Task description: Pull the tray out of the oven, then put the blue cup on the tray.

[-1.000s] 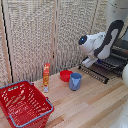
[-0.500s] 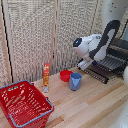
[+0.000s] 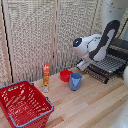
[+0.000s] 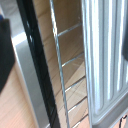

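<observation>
Going left to right in the exterior view: blue cup [image 3: 75,81] sits mid-bench, looks light, rigid plastic, so grab it across the rim. The tray [image 3: 107,65] sticks out from the oven [image 3: 120,52] at right. Gripper [image 3: 82,65]: about half open.

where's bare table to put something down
Bare wood runs in front of the blue cup, between the red basket and the oven. It is crowded where bottle, red bowl and cup cluster by the tray.
</observation>
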Tool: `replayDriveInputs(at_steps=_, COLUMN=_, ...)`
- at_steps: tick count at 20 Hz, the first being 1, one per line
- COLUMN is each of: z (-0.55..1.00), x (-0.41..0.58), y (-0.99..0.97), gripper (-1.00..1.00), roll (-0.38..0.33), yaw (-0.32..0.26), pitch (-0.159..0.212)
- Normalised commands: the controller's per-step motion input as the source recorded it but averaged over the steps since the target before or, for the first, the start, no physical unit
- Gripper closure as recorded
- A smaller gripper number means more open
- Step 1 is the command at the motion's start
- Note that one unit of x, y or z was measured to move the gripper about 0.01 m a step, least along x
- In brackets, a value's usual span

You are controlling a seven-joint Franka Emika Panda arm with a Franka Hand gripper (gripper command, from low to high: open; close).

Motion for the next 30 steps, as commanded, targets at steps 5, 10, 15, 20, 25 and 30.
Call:
replayDriveInputs(at_steps=5, z=0.76, x=-0.126, y=0.0, gripper=-1.0, roll=0.147, yaw=-0.078, pitch=-0.019)
replayDriveInputs(at_steps=10, z=0.68, x=-0.179, y=0.0, gripper=-1.0, roll=0.156, yaw=-0.032, pitch=0.089)
replayDriveInputs(at_steps=15, z=0.46, x=-0.002, y=0.11, gripper=-1.0, roll=0.216, yaw=-0.137, pitch=0.06)
replayDriveInputs(at_steps=20, z=0.3, x=0.0, y=0.23, gripper=-1.0, roll=0.255, yaw=-0.232, pitch=-0.001)
replayDriveInputs(at_steps=25, z=0.27, x=0.0, y=0.22, gripper=-1.0, roll=0.256, yaw=-0.238, pitch=-0.005)
replayDriveInputs(at_steps=30, z=0.26, x=0.0, y=0.22, gripper=-1.0, roll=0.272, yaw=-0.23, pitch=0.0)
